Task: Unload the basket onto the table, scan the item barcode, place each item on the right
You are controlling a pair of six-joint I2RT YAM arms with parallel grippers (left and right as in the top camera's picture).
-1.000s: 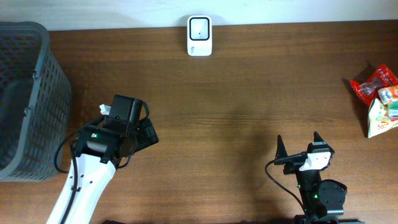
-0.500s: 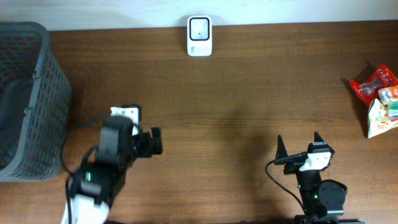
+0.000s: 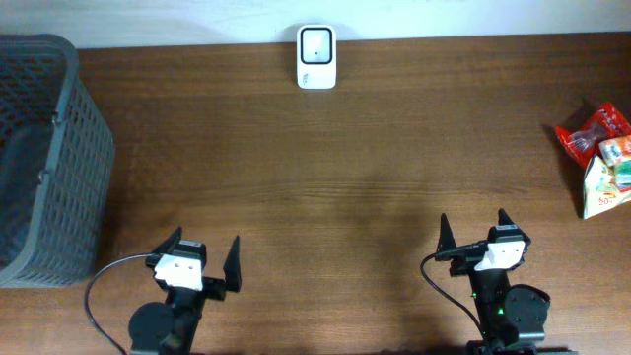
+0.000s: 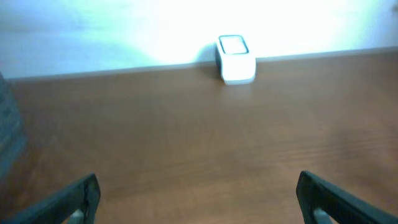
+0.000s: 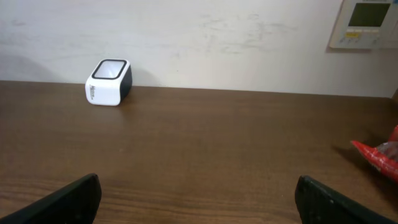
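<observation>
The 2 arms sit at the near edge of the brown wooden counter (image 3: 375,148), well apart from each other. The left hand (image 3: 205,240) is open, its 2 dark fingers (image 3: 233,258) spread wide with nothing between them. The right hand (image 3: 473,217) is open just as wide and also empty.

The small white scanner (image 3: 316,56) stands at the far edge of the counter, against the pale wall, with its dark window facing up. From the left wrist it shows blurred, straight ahead and a little right of centre (image 4: 236,51); from the right wrist it sits far off to the left (image 5: 108,82).

The snack packets (image 3: 596,158) lie in a loose heap at the right edge of the counter, a red one on the far side and a white one with green print nearer. They are well apart from both hands and from the scanner. Only a red corner (image 5: 379,155) shows in the right wrist view.

A dark grey mesh basket (image 3: 39,158) stands at the left end of the counter. A pale control panel (image 5: 364,23) hangs on the wall.
</observation>
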